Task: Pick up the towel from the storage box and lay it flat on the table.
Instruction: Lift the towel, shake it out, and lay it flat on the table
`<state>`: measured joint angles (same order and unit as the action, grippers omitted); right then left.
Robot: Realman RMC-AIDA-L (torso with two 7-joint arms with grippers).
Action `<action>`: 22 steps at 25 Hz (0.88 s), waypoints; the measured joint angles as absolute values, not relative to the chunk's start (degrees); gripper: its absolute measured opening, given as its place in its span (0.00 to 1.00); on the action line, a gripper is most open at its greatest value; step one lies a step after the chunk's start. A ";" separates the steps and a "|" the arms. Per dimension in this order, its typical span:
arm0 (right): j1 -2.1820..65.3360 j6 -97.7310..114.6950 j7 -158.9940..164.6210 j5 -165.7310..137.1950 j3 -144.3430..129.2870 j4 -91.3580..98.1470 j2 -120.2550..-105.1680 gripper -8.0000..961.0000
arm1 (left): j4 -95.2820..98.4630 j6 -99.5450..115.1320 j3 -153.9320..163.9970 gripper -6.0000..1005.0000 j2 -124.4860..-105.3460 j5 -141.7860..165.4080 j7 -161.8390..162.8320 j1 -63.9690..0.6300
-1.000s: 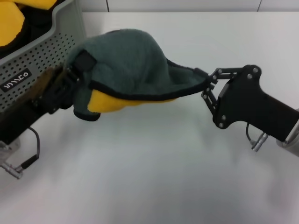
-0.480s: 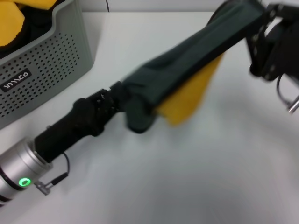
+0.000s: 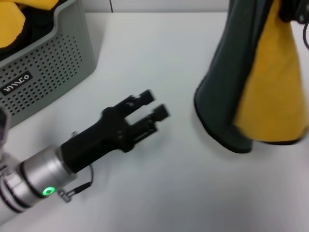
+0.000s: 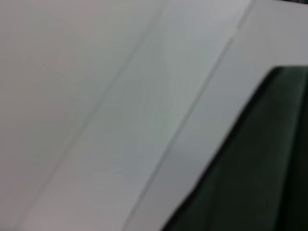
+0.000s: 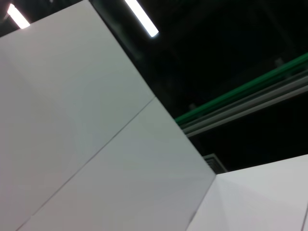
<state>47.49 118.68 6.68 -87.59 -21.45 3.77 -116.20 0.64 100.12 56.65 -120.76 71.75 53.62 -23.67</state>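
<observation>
The towel [image 3: 231, 72] hangs in the air at the right of the head view, dark grey-green side to the left, mustard-yellow side [image 3: 275, 92] to the right, its lower edge just above the table [image 3: 183, 193]. My right gripper [image 3: 293, 8] shows only as black parts at the top right corner, where the towel hangs from it. My left gripper [image 3: 155, 103] is open and empty, low over the table, left of the towel and apart from it. The grey storage box [image 3: 48, 58] stands at the far left. The left wrist view shows a dark part of the towel [image 4: 260, 168].
Other yellow cloths [image 3: 9, 24] lie bunched inside the box. The right wrist view shows only white wall panels [image 5: 86, 134] and a dark ceiling with lamps.
My left gripper has let go of the towel and opened. My right gripper has lifted the towel up and to the right, so it now hangs down instead of stretching between both grippers.
</observation>
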 joint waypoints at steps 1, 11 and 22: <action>47.72 118.65 6.71 -86.87 -21.45 3.88 -116.21 0.02 | 0.43 100.22 57.42 0.52 -120.76 71.74 53.58 -24.74; 51.06 114.63 6.61 -84.35 -21.69 5.17 -116.19 0.03 | 0.34 100.53 60.17 0.70 -120.76 70.58 48.60 -30.68; 52.76 109.24 6.39 -84.27 -21.96 6.61 -116.20 0.03 | 0.59 106.22 60.30 0.72 -120.76 65.42 46.03 -31.83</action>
